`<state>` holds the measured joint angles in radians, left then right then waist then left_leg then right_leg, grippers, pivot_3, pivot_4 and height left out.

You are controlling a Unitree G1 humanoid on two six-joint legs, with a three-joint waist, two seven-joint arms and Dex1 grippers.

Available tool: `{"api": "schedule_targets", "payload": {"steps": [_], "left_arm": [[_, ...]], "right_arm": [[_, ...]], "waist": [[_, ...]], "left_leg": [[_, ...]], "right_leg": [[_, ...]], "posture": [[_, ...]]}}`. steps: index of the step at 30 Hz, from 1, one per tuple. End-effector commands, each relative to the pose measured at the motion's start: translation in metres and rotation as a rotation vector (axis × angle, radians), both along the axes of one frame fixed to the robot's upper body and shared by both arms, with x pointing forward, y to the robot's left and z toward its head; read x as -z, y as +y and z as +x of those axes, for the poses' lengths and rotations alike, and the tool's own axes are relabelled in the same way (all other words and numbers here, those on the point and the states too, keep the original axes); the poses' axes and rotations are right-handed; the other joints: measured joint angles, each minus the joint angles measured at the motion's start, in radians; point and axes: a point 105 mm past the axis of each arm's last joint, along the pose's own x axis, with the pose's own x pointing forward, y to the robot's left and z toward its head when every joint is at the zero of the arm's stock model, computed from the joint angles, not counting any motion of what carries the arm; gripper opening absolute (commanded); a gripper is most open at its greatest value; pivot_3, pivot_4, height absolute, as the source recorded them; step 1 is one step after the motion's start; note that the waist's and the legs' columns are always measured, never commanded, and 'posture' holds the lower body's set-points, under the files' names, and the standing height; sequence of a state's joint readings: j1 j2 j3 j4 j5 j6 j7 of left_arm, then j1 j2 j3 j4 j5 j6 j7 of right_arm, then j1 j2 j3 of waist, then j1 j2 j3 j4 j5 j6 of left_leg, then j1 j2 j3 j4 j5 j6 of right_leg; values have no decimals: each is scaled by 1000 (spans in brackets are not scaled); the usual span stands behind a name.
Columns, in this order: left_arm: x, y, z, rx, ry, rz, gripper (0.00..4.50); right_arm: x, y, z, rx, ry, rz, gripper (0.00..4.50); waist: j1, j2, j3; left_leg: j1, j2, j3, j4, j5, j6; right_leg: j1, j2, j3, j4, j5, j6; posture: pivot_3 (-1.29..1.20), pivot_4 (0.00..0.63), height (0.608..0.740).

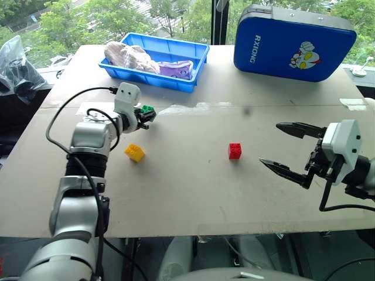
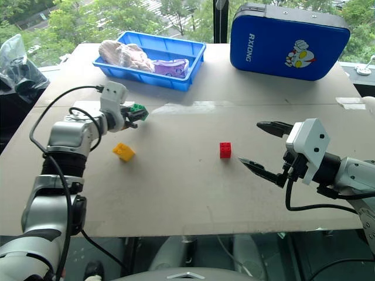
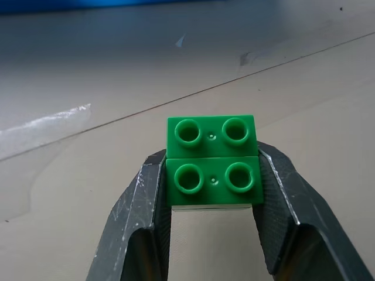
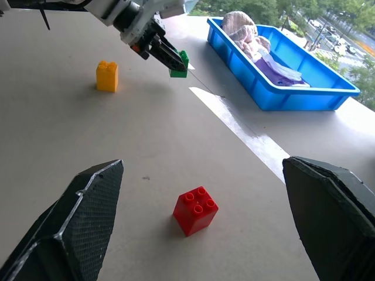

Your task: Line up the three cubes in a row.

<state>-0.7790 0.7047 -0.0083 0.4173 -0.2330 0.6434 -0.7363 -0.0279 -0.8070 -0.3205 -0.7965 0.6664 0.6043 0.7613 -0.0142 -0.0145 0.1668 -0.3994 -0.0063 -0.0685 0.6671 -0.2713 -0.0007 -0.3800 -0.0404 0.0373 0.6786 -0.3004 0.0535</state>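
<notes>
Three cubes are seen on or over the table (image 1: 193, 193): the green cube (image 3: 211, 161) is clamped between the closed fingers of the left gripper (image 1: 146, 115), near the blue tray (image 1: 199, 58). The yellow cube (image 1: 135, 153) lies just below that gripper, and the red cube (image 1: 235, 151) sits well apart, near the right gripper (image 1: 280, 147), whose fingers are spread wide and hold nothing.
</notes>
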Motion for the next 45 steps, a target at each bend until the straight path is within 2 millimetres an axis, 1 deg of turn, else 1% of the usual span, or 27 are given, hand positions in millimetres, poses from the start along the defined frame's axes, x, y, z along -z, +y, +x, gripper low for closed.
{"api": "schedule_targets", "payload": {"steps": [1, 2, 3, 4, 5, 9, 12, 15, 17, 21, 28, 35, 45], "left_arm": [[-19, -43, -32, 406, -1, -10, 1283], [-18, -54, -43, 516, 12, 14, 1283], [-12, -65, -52, 615, 11, 88, 1283], [-6, -76, -60, 696, 15, 140, 1283], [-2, -82, -65, 745, 18, 171, 1283], [6, -100, -73, 846, 9, 226, 1283], [15, -108, -69, 854, 11, 269, 1283], [18, -111, -66, 875, -5, 298, 1283], [21, -112, -67, 893, 1, 284, 1283], [30, -110, -67, 917, 7, 297, 1283], [36, -106, -69, 942, 18, 279, 1283], [41, -108, -69, 970, 36, 265, 1283], [41, -114, -68, 992, 26, 268, 1283]], "right_arm": [[-7, 3, -7, -13, -50, 3, 4500], [-7, 4, -9, -21, -48, 6, 4500], [-7, 5, -12, -35, -47, 1, 4500], [-6, 6, -16, -47, -42, -2, 4500], [-6, 6, -18, -54, -38, -3, 4500], [-1, 4, -25, -77, -12, -37, 4500], [6, 0, -26, -76, 5, -90, 4500], [6, -1, -26, -78, 3, -96, 4500], [5, 0, -27, -80, -1, -91, 4500], [8, 1, -27, -77, 1, -92, 4500], [8, 0, -28, -70, 5, -90, 4500], [9, -1, -28, -63, 10, -91, 4500], [10, -1, -30, -60, 15, -93, 4500]], "waist": [[5, 0, 0], [6, 0, 0], [10, 0, 0], [8, 0, 0], [5, 0, 0], [3, 0, 0], [1, 0, 0], [0, 0, 0], [-1, 0, 0], [1, 0, 0], [1, 0, 0], [1, 0, 0], [1, 0, 0]], "left_leg": [[0, 0, 0, 0, 0, 0], [0, 0, 0, 0, 0, 0], [0, 0, 0, 0, 0, 0], [0, 0, -2, 1, 0, 0], [0, 0, -2, 1, 0, 0], [0, 0, -2, 1, -1, 3], [1, 0, -2, 1, -3, 5], [1, 0, -2, 2, -3, 5], [1, 0, -2, 2, -3, 5], [0, 0, -3, 2, -3, 5], [0, 0, -3, 2, -3, 5], [0, 0, -3, 2, -3, 5], [0, 0, -3, 2, -3, 5]], "right_leg": [[0, 0, 0, 0, 0, 0], [0, -1, 0, 0, 0, 0], [1, -1, -1, 0, 0, 0], [2, -1, -2, 0, 0, 0], [2, -1, -2, 0, 0, 0], [2, -1, -2, 0, 0, 0], [3, 0, -2, 0, 0, 0], [3, 1, -2, 1, 0, 0], [3, 1, -2, 1, 0, 0], [3, 1, -2, 0, 0, 0], [3, 1, -2, 1, 0, 0], [3, 1, -2, 1, 0, 0], [3, 1, -3, 1, 0, 0]], "posture": [[0, 150, 740], [0, 150, 740], [0, 150, 740], [0, 150, 740], [0, 150, 740], [0, 150, 740], [0, 150, 740], [0, 150, 740], [0, 150, 740], [0, 150, 740], [0, 150, 740], [0, 150, 740], [0, 150, 740]]}}
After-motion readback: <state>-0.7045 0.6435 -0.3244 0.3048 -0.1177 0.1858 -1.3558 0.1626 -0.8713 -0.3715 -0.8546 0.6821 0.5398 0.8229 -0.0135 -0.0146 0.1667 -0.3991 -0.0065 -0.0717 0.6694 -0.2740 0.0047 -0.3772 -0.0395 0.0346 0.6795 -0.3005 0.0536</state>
